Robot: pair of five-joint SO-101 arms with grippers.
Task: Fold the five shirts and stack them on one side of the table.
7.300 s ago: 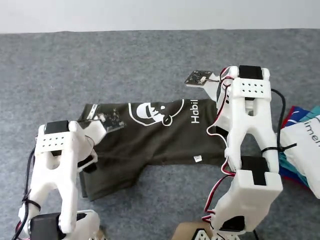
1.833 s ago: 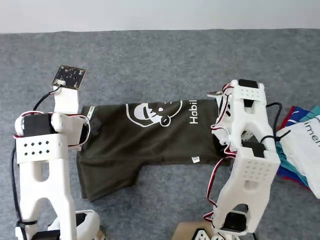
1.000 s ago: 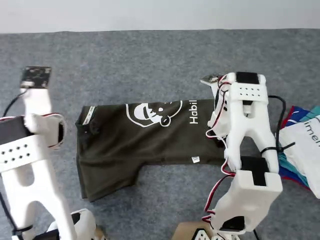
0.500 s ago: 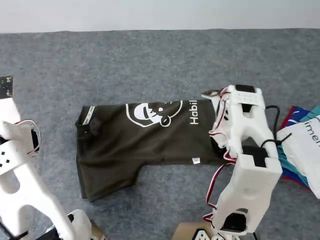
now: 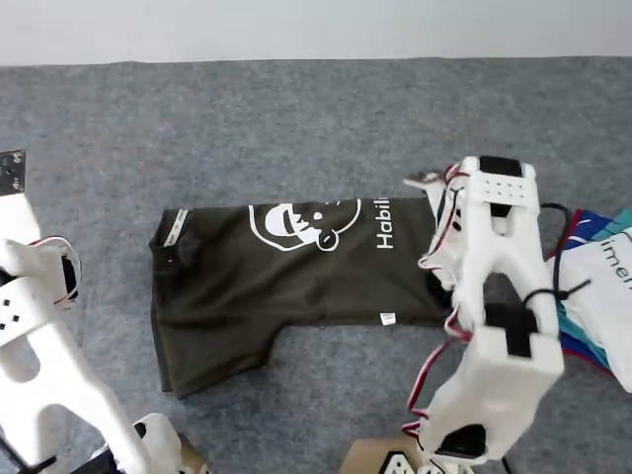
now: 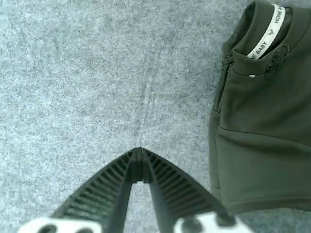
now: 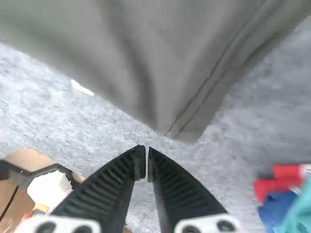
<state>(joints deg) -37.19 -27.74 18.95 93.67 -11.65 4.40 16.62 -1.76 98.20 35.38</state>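
1. The dark shirt (image 5: pixel 286 276) lies flat in the middle of the counter (image 5: pixel 296 109), folded to a long band. Its collar points toward the left edge and its hem toward the right edge. A loose flap at the collar end juts toward the near edge.
2. The left pincer (image 6: pixel 142 155) is closed on nothing. It sits over bare counter just beside the collar.
3. The right pincer (image 7: pixel 146 150) is also closed and empty. It hangs just off the hem corner on the near side.
4. The band probably needs squaring next. Tuck the flap in, then fold across the length.
5. Spread each pincer fully before lowering it. A closed tip would only push the cloth into wrinkles.
6. Pinch every layer at an edge corner, not one ply, or the existing fold may open.
7. Lift the cloth off the counter before carrying it across. The grey surface looks rough and will likely drag the lower layer.
8. Keep the right arm (image 5: pixel 494 286) away from the pile of other shirts (image 5: pixel 602 286) at the right edge.
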